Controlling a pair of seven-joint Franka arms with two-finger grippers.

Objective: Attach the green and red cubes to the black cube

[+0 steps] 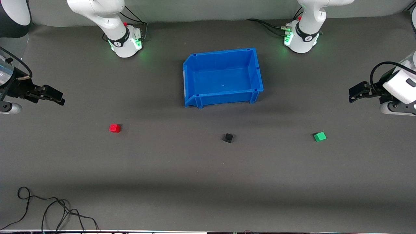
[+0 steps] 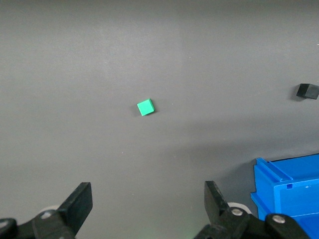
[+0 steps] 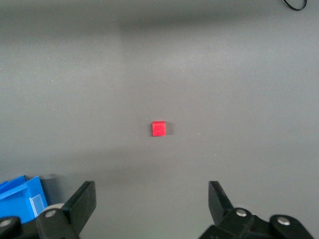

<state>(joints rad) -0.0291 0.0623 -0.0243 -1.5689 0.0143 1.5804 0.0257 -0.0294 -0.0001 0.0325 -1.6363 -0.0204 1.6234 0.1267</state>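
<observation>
In the front view, the red cube (image 1: 114,128) is sitting at left of centre on the grey table (image 1: 182,169). The black cube (image 1: 228,138) is lying just right of centre, slightly lower in the frame. The green cube (image 1: 319,136) is resting at the right, level with the black one. All three are sitting well apart, none touching another. A blue bin (image 1: 223,77) is standing open above the centre of the frame. The right gripper (image 1: 55,96) is hanging at the left edge of the frame over bare table, holding nothing. The left gripper (image 1: 355,92) is hanging at the right edge, likewise holding nothing. A black cable (image 1: 58,208) is lying looped in the lower left corner.

In the left wrist view, the left gripper (image 2: 147,201) is showing its two fingers spread wide along the bottom edge. The green cube (image 2: 145,107) is sitting near the middle of the frame, the black cube (image 2: 307,91) at the right edge, and a corner of the bin (image 2: 286,191) at lower right.

In the right wrist view, the right gripper (image 3: 152,199) is holding its fingers spread wide along the bottom edge. The red cube (image 3: 159,129) is sitting at the frame's centre, with a corner of the bin (image 3: 22,199) at lower left.
</observation>
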